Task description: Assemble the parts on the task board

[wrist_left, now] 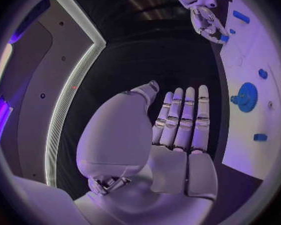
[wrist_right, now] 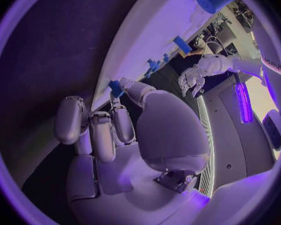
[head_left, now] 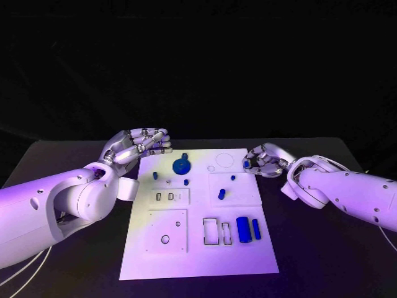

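The white task board point(head_left: 198, 261) lies in the middle of the black table. On it are a blue gear point(head_left: 182, 165), a short blue peg point(head_left: 222, 194) near the middle, and two blue bars point(head_left: 243, 229) side by side at the near right. My right hand point(head_left: 265, 161) hovers at the board's far right edge and pinches a small blue part point(head_left: 247, 164) between thumb and a finger; the pinch is plain in the right wrist view point(wrist_right: 116, 88). My left hand point(head_left: 141, 144) is at the board's far left corner, holding nothing, its fingers point(wrist_left: 185, 117) stretched out straight.
One small blue peg stands left of the gear, another in front of it. Rectangular slots point(head_left: 211, 231) and a round hole point(head_left: 165, 239) mark the board's near half. Cables point(head_left: 20, 273) trail over the table's near left corner. Bare table point(head_left: 342, 261) lies right of the board.
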You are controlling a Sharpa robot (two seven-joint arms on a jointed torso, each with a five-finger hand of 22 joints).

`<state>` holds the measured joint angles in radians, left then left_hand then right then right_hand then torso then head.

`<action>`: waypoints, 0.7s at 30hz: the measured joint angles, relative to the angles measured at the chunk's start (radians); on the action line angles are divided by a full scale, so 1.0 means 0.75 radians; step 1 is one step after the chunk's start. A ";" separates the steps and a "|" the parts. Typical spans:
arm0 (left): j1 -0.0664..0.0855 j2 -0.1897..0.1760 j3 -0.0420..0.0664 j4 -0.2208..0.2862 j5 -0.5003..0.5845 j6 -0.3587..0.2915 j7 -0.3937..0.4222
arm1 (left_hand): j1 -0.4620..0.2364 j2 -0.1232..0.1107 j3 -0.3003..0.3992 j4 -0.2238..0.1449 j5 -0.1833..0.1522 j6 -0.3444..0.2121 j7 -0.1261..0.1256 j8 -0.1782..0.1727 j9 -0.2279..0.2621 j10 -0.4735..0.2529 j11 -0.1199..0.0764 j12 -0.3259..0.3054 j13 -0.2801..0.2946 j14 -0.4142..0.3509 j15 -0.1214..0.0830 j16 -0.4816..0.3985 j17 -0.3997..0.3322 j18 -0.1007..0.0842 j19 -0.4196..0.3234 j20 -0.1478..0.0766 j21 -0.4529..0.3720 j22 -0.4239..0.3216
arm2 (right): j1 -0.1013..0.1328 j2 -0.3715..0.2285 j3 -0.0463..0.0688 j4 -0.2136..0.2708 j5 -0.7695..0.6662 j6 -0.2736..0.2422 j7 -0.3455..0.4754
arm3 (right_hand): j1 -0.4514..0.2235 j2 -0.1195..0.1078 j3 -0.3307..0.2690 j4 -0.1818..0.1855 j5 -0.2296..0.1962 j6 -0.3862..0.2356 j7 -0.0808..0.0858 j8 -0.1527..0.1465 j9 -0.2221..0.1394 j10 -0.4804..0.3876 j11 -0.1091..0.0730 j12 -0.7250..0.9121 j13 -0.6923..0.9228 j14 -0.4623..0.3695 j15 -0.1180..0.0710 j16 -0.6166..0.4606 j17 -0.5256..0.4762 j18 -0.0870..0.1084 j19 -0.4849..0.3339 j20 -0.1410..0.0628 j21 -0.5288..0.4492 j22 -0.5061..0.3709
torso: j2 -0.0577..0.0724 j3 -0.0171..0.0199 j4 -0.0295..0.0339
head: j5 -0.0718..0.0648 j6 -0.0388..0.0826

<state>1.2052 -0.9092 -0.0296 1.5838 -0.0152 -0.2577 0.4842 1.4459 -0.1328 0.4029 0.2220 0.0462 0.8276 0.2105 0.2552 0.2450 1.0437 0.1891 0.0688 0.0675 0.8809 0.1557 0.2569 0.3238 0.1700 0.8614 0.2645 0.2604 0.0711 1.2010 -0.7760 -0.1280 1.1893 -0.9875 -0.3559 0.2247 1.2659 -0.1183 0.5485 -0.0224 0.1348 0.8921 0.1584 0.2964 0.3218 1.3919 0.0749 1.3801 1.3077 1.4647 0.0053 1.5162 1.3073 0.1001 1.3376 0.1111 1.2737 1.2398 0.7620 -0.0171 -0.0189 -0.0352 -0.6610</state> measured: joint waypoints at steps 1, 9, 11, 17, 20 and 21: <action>0.000 0.000 0.000 0.000 0.000 0.000 0.000 | 0.000 0.000 0.000 0.000 0.000 0.000 0.000 0.000 0.000 0.000 0.000 0.000 0.000 0.000 0.000 0.000 0.000 0.000 0.000 0.000 0.000 0.000 | 0.000 -0.001 0.000 0.002 0.000 -0.005 0.002 | 0.000 0.000 0.000 0.000 0.000 0.003 -0.003 0.000 0.001 0.000 0.000 0.000 0.000 0.000 0.000 0.000 0.000 0.000 0.000 0.000 0.002 0.002 | 0.000 0.0001 0.0000 | 0.000 0.000; 0.000 0.002 0.000 -0.002 0.000 0.000 -0.003 | 0.000 0.000 0.000 0.000 0.000 0.000 0.000 0.000 0.000 0.000 0.000 0.000 0.000 0.000 0.000 0.000 0.000 0.000 0.000 0.000 0.000 0.000 | 0.000 -0.009 0.000 0.022 0.002 -0.044 0.007 | -0.007 0.007 0.004 0.004 -0.002 0.014 -0.004 0.005 0.005 0.005 -0.005 0.000 0.000 0.000 0.000 0.005 0.000 0.000 0.007 -0.007 0.008 0.008 | -0.001 0.0004 0.0000 | 0.002 0.003; 0.000 0.003 0.000 -0.003 0.000 0.001 -0.004 | 0.000 0.000 0.000 0.000 0.000 0.000 0.000 0.000 0.000 0.000 0.000 0.000 0.000 0.000 0.000 0.000 0.000 0.000 0.000 0.000 0.000 0.000 | 0.001 -0.013 0.000 0.032 0.003 -0.052 0.003 | -0.007 0.007 0.007 0.000 -0.002 0.018 -0.008 0.005 0.005 0.005 -0.005 0.000 0.000 0.000 0.000 0.005 0.000 0.000 0.007 -0.007 0.008 0.006 | -0.001 0.0004 0.0000 | 0.003 0.004; 0.000 0.005 0.000 -0.008 0.000 0.001 -0.006 | 0.000 0.000 0.004 0.004 0.000 0.000 0.000 0.000 0.000 0.000 0.000 0.000 0.000 0.000 0.000 -0.005 0.000 0.000 0.000 0.000 0.000 0.000 | 0.032 -0.032 0.002 0.105 0.001 -0.067 -0.040 | -0.003 0.021 0.009 -0.001 -0.003 0.020 -0.011 0.005 0.005 0.005 -0.005 0.000 0.000 0.003 -0.004 0.005 0.000 0.000 0.007 -0.007 0.008 0.001 | -0.003 -0.0004 -0.0001 | 0.008 0.005; 0.000 0.007 0.000 -0.014 0.000 0.001 -0.006 | 0.000 0.000 0.004 0.004 0.000 0.000 0.000 0.000 0.001 0.000 0.000 0.000 0.000 0.000 0.000 -0.005 0.000 0.000 0.000 0.000 0.000 0.000 | 0.056 -0.034 0.003 0.152 -0.008 -0.068 -0.076 | -0.004 0.022 0.009 -0.001 -0.003 0.020 -0.011 0.004 0.005 0.005 -0.005 0.000 0.000 0.003 -0.004 0.005 0.000 0.000 0.007 -0.007 0.003 -0.003 | -0.004 -0.0019 -0.0018 | 0.014 0.006; 0.000 0.007 0.000 -0.016 0.000 0.001 -0.006 | 0.000 0.000 0.004 0.004 0.000 0.000 0.000 0.000 0.001 0.000 0.000 0.000 0.000 0.000 0.000 -0.005 0.000 0.000 0.000 0.000 0.000 0.000 | 0.063 -0.033 0.003 0.169 -0.013 -0.067 -0.087 | -0.004 0.024 0.009 -0.001 -0.003 0.020 -0.011 0.004 0.005 0.005 -0.005 0.000 0.000 0.003 -0.003 0.005 0.000 0.000 0.007 -0.007 0.003 -0.003 | -0.004 -0.0020 -0.0022 | 0.017 0.006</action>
<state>1.2052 -0.9038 -0.0296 1.5719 -0.0153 -0.2567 0.4794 1.4460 -0.1328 0.4058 0.2249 0.0463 0.8276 0.2105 0.2552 0.2458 1.0437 0.1891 0.0688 0.0675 0.8809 0.1557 0.2531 0.3239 0.1699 0.8614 0.2645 0.2604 0.0712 1.2483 -0.8009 -0.1255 1.3160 -0.9974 -0.4064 0.1594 1.2627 -0.1003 0.5550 -0.0234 0.1327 0.9069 0.1505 0.2992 0.3256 1.3954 0.0714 1.3801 1.3075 1.4673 0.0027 1.5201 1.3073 0.1001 1.3430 0.1056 1.2758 1.2377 0.7586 -0.0186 -0.0205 -0.0225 -0.6565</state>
